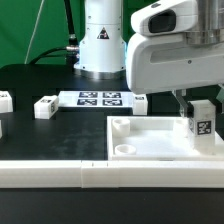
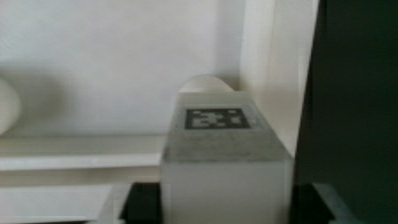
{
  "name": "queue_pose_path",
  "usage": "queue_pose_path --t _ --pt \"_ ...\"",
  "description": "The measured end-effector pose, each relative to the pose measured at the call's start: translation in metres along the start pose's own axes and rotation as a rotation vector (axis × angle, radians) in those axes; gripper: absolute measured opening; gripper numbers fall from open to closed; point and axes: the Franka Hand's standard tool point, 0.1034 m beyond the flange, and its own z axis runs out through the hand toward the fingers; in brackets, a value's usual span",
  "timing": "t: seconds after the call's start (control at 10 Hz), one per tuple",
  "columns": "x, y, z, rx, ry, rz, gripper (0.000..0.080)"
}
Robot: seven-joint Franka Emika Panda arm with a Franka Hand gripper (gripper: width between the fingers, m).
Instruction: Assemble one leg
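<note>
My gripper (image 1: 200,106) is clamped on the small white rectangular leg with the black-and-white square tag (image 1: 201,125), which stands upright in a socket of the large flat white square panel (image 1: 165,140), at the corner toward the exterior view's right. I cannot tell how deep its lower end sits in the panel. The main risk, as I judge it, is alignment. The round socket under this corner is mostly hidden behind the leg in both views, so if I press down off-centre the leg could tilt in my grip and jam. It could also push the panel sideways across the dark surface (image 1: 60,130). A twist begun while the leg is tilted could bind rather than seat (the wrist view shows the tagged face (image 2: 217,118) square-on, which is reassuring, but nothing of the bottom end). The panel's near edge lies along a long white bar (image 1: 50,172), which should brace it one way only. Two open sockets (image 1: 127,150) show on the panel's side toward the exterior view's left. Beyond the panel's far edge lies the thin white marker board (image 1: 100,98), and spare white leg blocks (image 1: 45,107) sit well apart from the panel.
</note>
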Motion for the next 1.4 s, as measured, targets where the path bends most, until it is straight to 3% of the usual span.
queue_pose_path --t 0.6,1.0,1.1,1.2,1.3,1.4 --pt "0.0043 0.0018 0.0016 -0.003 0.048 0.959 0.0291" --pt "0.0034 0.0023 0.0018 0.003 0.047 1.326 0.0291" --pt "0.0030 0.0002 0.0023 0.012 0.040 1.405 0.0344" --pt "0.0029 -0.0004 0.0024 0.012 0.039 1.361 0.0479" --pt "0.0028 -0.0009 0.0024 0.011 0.039 1.316 0.0479" --pt "0.0026 -0.0020 0.0024 0.011 0.038 1.268 0.0610"
